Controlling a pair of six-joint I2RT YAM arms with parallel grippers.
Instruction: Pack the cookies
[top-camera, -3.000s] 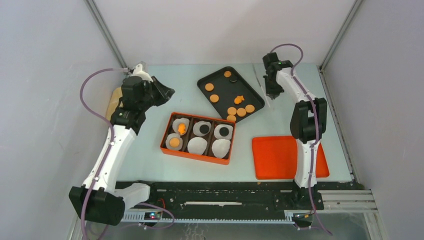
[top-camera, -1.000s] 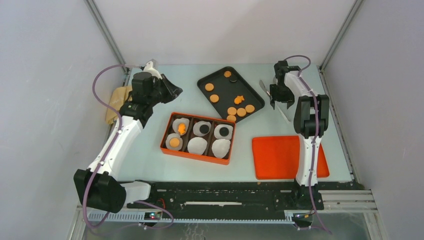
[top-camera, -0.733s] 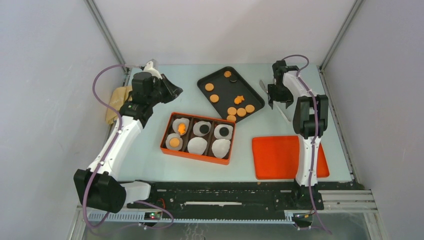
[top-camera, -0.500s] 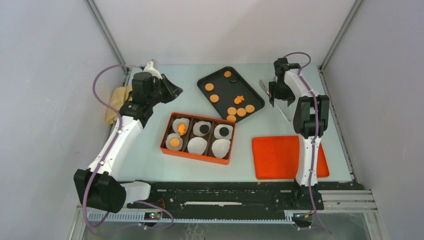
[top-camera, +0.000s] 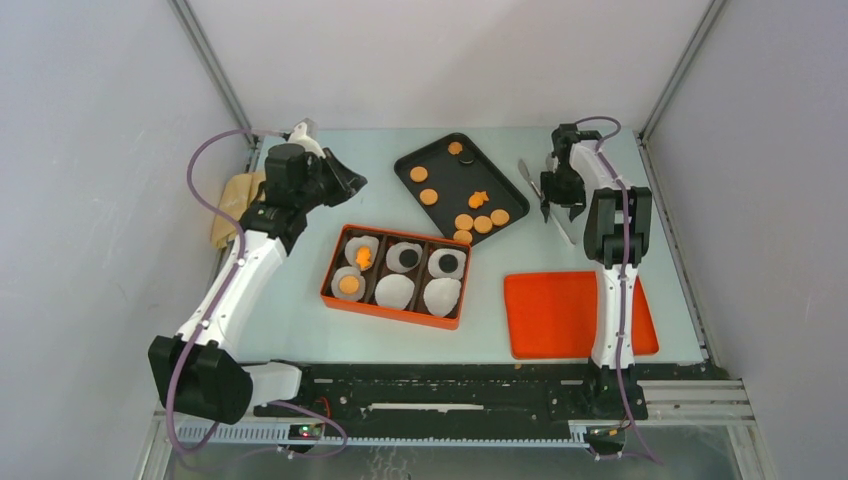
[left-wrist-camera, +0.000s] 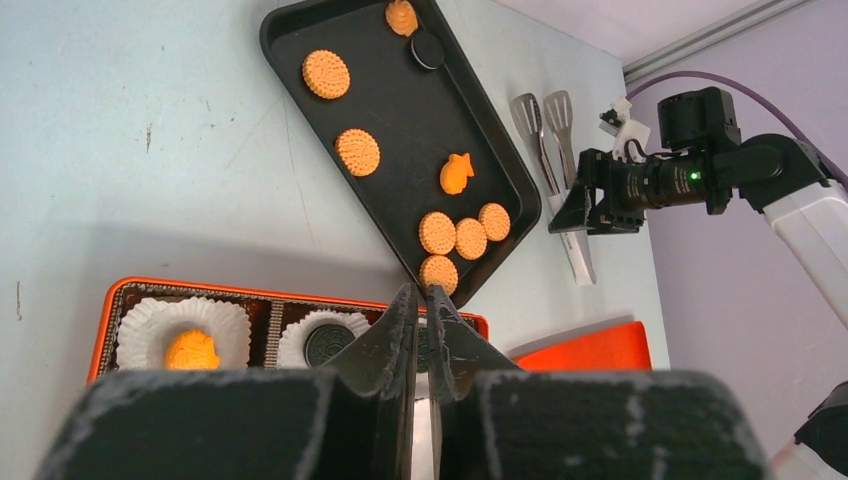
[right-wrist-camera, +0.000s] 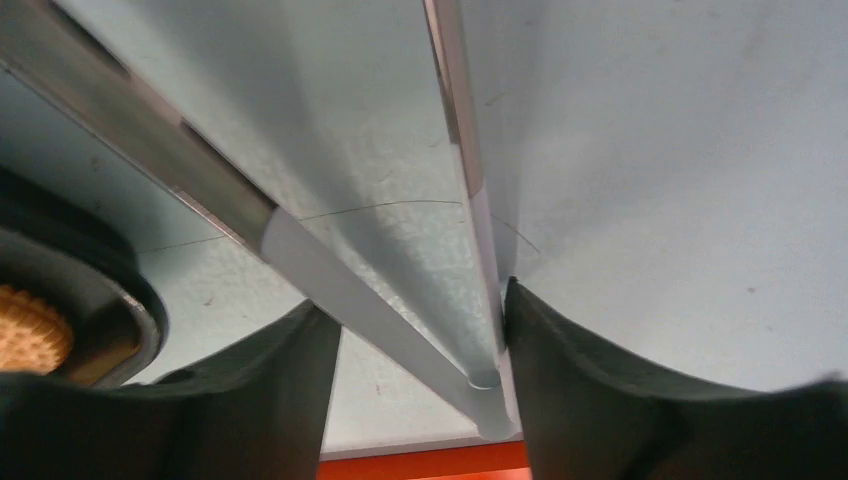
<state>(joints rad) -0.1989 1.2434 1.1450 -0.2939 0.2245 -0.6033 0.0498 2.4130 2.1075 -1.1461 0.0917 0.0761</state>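
— Well, our count so far?
— We log four cookies (top-camera: 349, 285) in box (top-camera: 393, 312) liners (top-camera: 394, 291), two bare; nine on tray (top-camera: 447, 178). Our left gripper (left-wrist-camera: 421, 320) is pinched empty; right gripper (right-wrist-camera: 413, 300) is wide astride tongs (right-wrist-camera: 215, 190).

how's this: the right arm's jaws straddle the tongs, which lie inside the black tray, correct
Not quite. The tongs lie on the table beside the black tray, outside its rim, not inside it; the left wrist view shows this plainly. The right gripper does have its jaws straddling them.
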